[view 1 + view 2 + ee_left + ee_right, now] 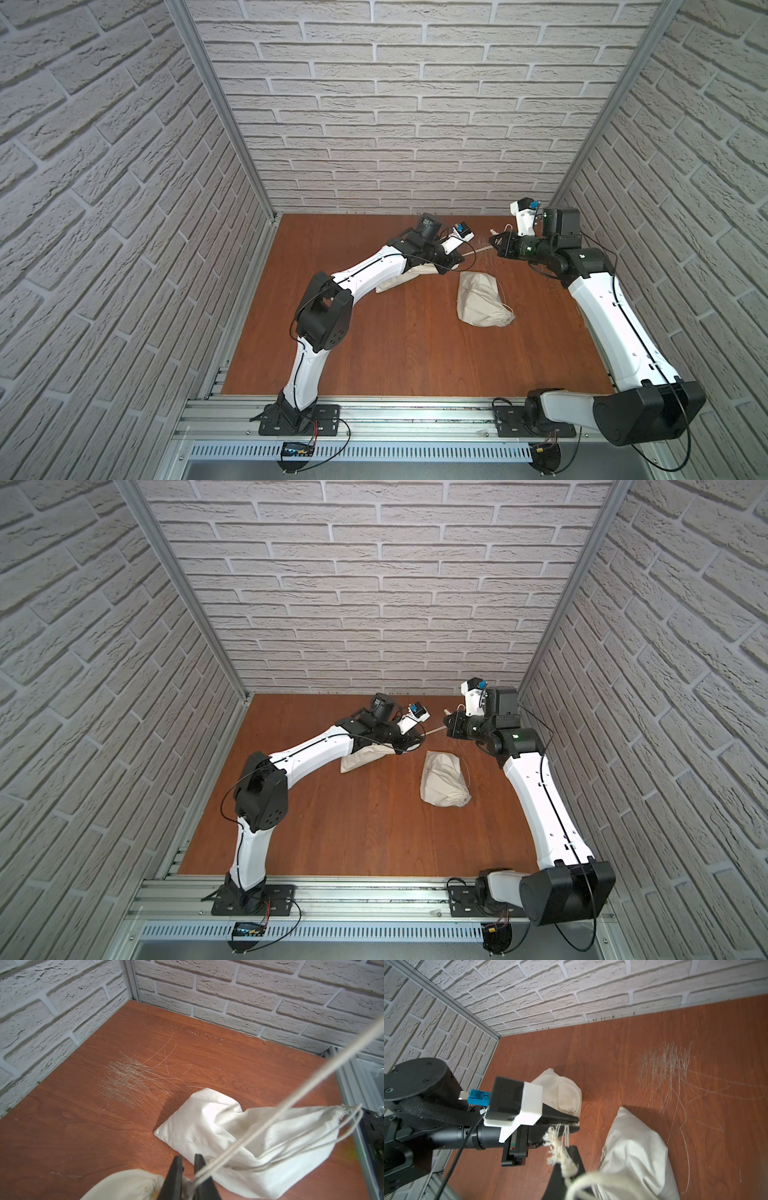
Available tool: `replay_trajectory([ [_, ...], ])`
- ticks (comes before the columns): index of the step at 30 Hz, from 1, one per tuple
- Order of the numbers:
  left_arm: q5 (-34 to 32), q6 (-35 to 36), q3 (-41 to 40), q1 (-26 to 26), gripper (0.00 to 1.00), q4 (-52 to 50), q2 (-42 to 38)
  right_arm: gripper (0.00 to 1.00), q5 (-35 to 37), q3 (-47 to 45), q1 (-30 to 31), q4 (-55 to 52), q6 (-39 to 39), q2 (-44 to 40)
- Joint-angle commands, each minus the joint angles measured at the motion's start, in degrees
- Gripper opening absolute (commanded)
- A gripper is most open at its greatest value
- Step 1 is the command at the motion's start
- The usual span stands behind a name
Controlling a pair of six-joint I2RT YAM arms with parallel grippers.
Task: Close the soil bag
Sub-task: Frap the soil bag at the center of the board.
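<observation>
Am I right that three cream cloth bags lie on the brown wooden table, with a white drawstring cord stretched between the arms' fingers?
Not quite: both top views show two cream cloth bags, not three: one lying free, one partly under the left arm. They do lie on the brown wooden table, the white drawstring cord stretched between left fingers and right fingers.

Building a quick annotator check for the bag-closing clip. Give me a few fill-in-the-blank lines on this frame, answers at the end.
1. The right gripper is shut on the frayed end of the ____.
2. The left gripper is closed at the mouth of the soil bag, which in both top views lies partly under the left ____.
3. Counting the second bag lying free, the table holds ____ cloth bags.

Answers: drawstring; arm; two.
</observation>
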Motion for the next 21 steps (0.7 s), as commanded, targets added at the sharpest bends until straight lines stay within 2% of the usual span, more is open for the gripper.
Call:
replay_trajectory([
  [1,-23.53,-5.65,-9.54,5.73,0.18,-13.51,2.98,0.03,-0.13,4.31,-5.10,9.90,1.05,-10.63],
  [5,-31.30,-11.49,-12.68,7.73,0.15,-15.72,2.54,0.03,-0.31,3.10,-7.64,9.99,1.05,-13.34],
  [7,-32.26,-15.69,-14.92,10.25,0.13,-16.68,1.70,0.03,-0.99,2.43,-8.50,10.01,1.00,-12.93],
  [11,-36.95,-21.57,-21.16,14.36,0.20,-19.82,-1.97,0.03,-4.62,-0.21,-8.73,11.54,1.91,-10.55],
  [16,-46.32,-26.27,-29.42,16.25,0.21,-24.54,-7.75,0.03,-8.20,-5.58,-8.13,18.91,5.90,-8.84],
  [21,-49.17,-31.86,-37.61,19.66,0.21,-24.77,-15.59,0.03,-7.73,-6.46,-4.02,18.93,4.67,-5.76],
])
